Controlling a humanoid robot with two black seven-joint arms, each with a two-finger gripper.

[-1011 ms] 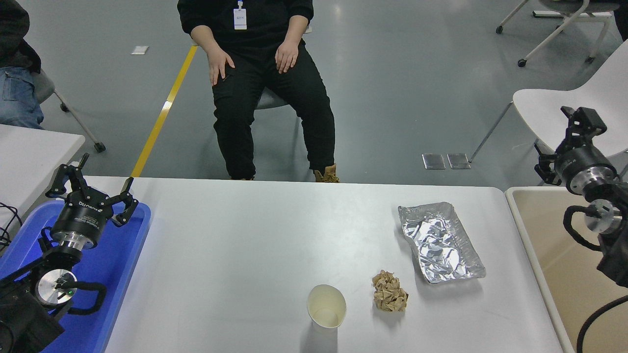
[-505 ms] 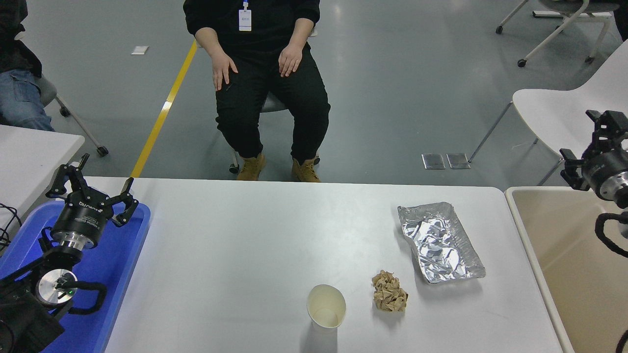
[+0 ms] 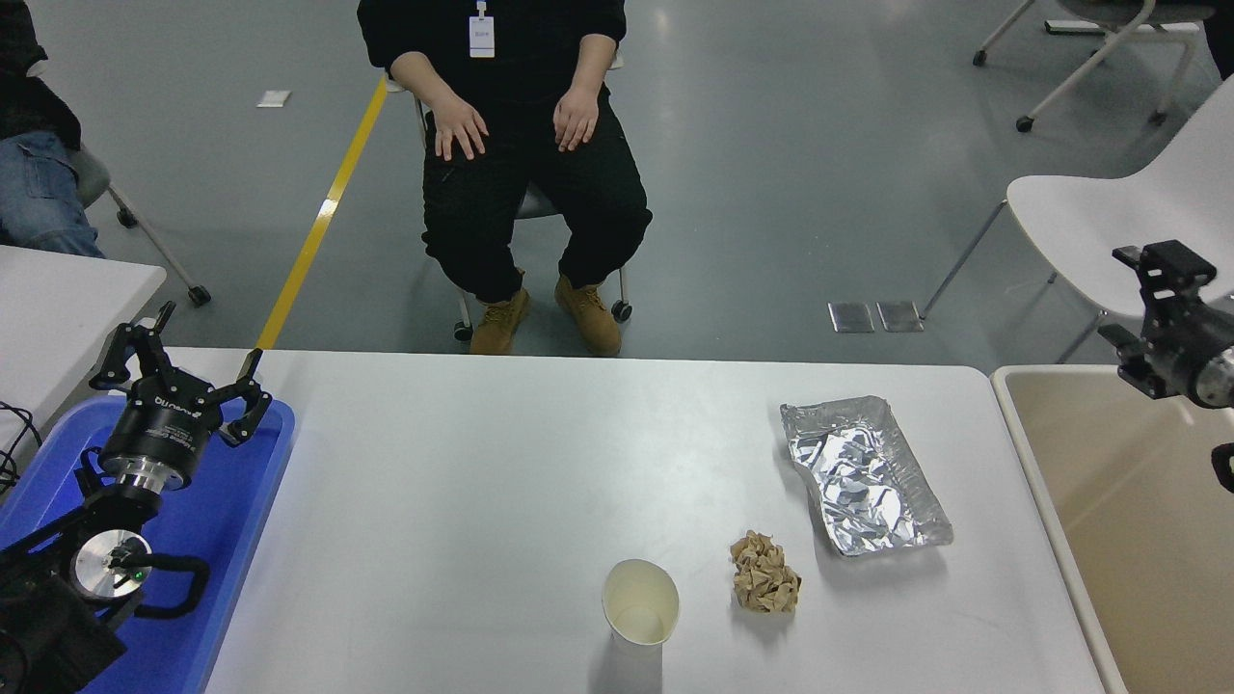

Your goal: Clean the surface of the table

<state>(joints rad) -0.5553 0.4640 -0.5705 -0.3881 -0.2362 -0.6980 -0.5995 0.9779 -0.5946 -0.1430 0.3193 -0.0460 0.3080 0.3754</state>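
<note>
Glossy white table surface (image 3: pixel 482 482), silver crinkled foil tray (image 3: pixel 865 477), tan crumpled paper (image 3: pixel 764 573), cream paper cup (image 3: pixel 641 605), blue bin (image 3: pixel 227 501)

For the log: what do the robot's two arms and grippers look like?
Both are black. The left gripper has linked black fingers, white lettering on its round body, a silver wrist ring, a silver disc below and looping black cable. The right gripper is similarly black, with a silver wrist band and a black cable.

Bright, even overhead light; soft glare on the table surface (image 3: pixel 501 482), sharp focus, faint shadows under objects.
</note>
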